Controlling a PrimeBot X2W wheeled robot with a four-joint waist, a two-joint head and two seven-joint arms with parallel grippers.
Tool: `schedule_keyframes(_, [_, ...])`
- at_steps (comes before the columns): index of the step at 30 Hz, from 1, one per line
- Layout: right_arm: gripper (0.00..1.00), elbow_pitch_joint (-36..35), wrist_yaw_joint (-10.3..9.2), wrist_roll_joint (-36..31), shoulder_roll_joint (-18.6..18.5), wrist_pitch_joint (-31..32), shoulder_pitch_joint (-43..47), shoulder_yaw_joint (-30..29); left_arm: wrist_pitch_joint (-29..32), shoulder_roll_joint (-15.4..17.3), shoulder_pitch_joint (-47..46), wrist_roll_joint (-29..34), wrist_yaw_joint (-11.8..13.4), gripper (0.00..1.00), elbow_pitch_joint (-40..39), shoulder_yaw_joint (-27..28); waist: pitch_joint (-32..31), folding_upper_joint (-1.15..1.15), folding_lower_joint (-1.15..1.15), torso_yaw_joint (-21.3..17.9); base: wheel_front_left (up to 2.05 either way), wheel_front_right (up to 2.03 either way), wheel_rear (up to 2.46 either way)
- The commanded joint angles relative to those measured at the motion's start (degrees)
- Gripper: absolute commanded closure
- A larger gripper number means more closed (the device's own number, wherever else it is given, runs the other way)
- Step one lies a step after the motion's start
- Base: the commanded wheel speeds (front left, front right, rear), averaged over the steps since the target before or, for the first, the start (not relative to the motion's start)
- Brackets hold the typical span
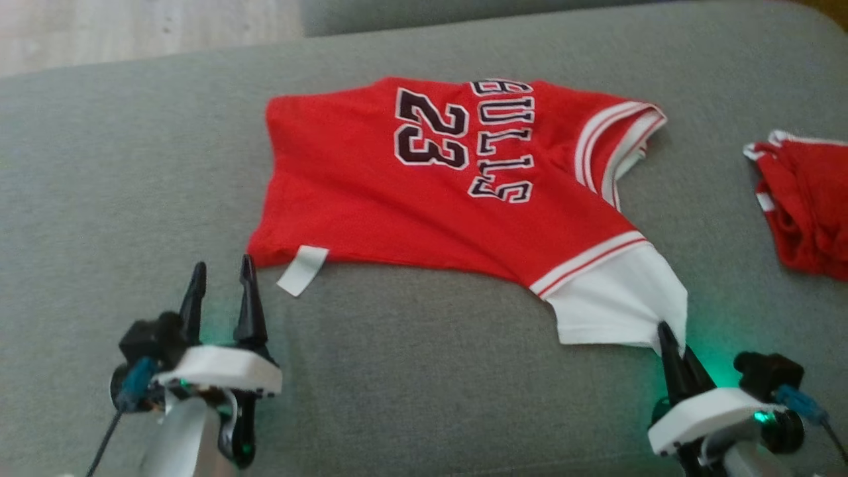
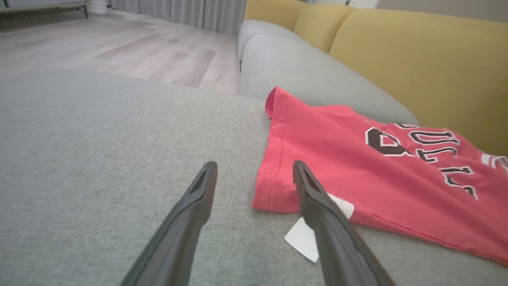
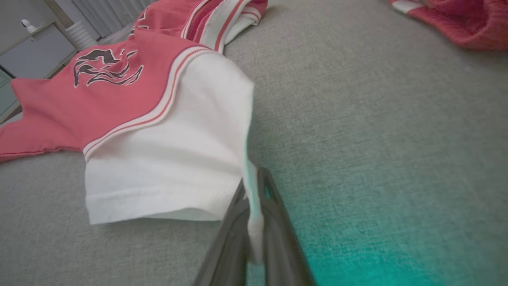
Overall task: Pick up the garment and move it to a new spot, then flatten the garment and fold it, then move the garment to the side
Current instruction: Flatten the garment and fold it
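Your right gripper (image 1: 666,329) fingers pinch the red fabric jersey's (image 1: 371,192) white sleeve (image 1: 616,298) corner; left gripper (image 1: 223,265) fingers are spread wide just beside the hem.

Grey cushion (image 1: 132,165) spread wide, a crumpled red cloth (image 1: 805,212) at its right, yellow sofa back (image 2: 416,59) behind, wooden floor (image 2: 119,43) beyond.

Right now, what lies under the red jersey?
The grey cushion, with a white tag poking out at the hem. Anything else beneath the jersey is covered.
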Motion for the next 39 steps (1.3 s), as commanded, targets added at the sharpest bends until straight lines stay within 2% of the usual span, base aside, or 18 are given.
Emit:
schedule_keyframes(1, [1.0, -1.85, -0.04, 1.04, -1.59, -0.23, -2.41, 2.2, -0.54, 0.39, -3.65, 0.41, -0.59, 0.0, 0.81, 2.56, 2.66, 0.0, 0.0, -2.49, 0.0, 0.0, 0.0])
schedule_keyframes(6, [1.0, -2.76, -0.04, 2.48, -2.15, -0.23, -4.1, 4.02, -0.54, 0.39, -6.91, -1.95, -1.3, 0.0, 4.31, 3.15, 4.57, 0.0, 0.0, -4.12, 0.0, 0.0, 0.0])
schedule_keyframes(10, [1.0, -2.95, -0.04, 2.52, -2.16, -0.23, -4.69, 4.32, -0.54, 0.95, -7.75, -5.15, -1.36, 0.0, 5.78, -1.2, 5.16, 0.0, 0.0, -4.49, 0.0, 0.0, 0.0])
schedule_keyframes(18, [1.0, -2.64, -0.04, 2.06, -1.81, -0.23, -5.11, 5.13, -0.54, 3.82, -9.03, -10.23, -1.37, 0.0, 7.89, -5.63, 5.54, 0.0, 0.0, -4.51, 0.0, 0.0, 0.0])
schedule_keyframes(29, [1.0, -1.98, -0.04, 2.19, -1.8, -0.23, -5.44, 6.05, -0.54, 3.92, -9.84, -11.47, -1.38, 0.0, 11.83, -8.35, 5.48, 0.0, 0.0, -4.48, 0.0, 0.0, 0.0])
schedule_keyframes(30, [1.0, -1.99, -0.04, 2.18, -1.73, -0.23, -5.57, 6.1, -0.54, 3.94, -9.92, -11.55, -1.38, 0.04, 11.75, -8.98, 5.49, 0.0, 0.0, -4.48, 0.0, 0.0, 0.0])
schedule_keyframes(31, [1.0, -2.08, -0.04, 2.11, -1.69, -0.23, -5.66, 6.08, -0.54, 3.98, -9.98, -11.8, -1.38, 0.67, 11.64, -9.45, 5.52, 0.0, 0.0, -4.47, 0.0, 0.0, 0.0])
schedule_keyframes(32, [1.0, -2.16, -0.04, 2.1, -1.65, -0.23, -5.73, 6.07, -0.54, 4.03, -10.03, -12.19, -1.38, 1.0, 11.47, -9.85, 5.53, 0.0, 0.0, -4.46, 0.0, 0.0, 0.0])
schedule_keyframes(36, [1.0, -4.09, -0.04, 3.07, -1.24, -0.23, -5.95, 5.65, -0.54, 4.89, -10.22, -13.31, -1.38, 1.0, 10.19, -11.77, 4.72, 0.0, 0.0, -4.06, 0.0, 0.0, 0.0])
schedule_keyframes(39, [1.0, -7.95, -0.04, 7.1, 0.39, -0.23, -6.09, 3.93, -0.54, 5.76, -10.12, -13.28, -1.38, 1.0, 6.23, -11.0, 2.91, 0.0, 0.0, -3.31, 0.0, 0.0, 0.0])
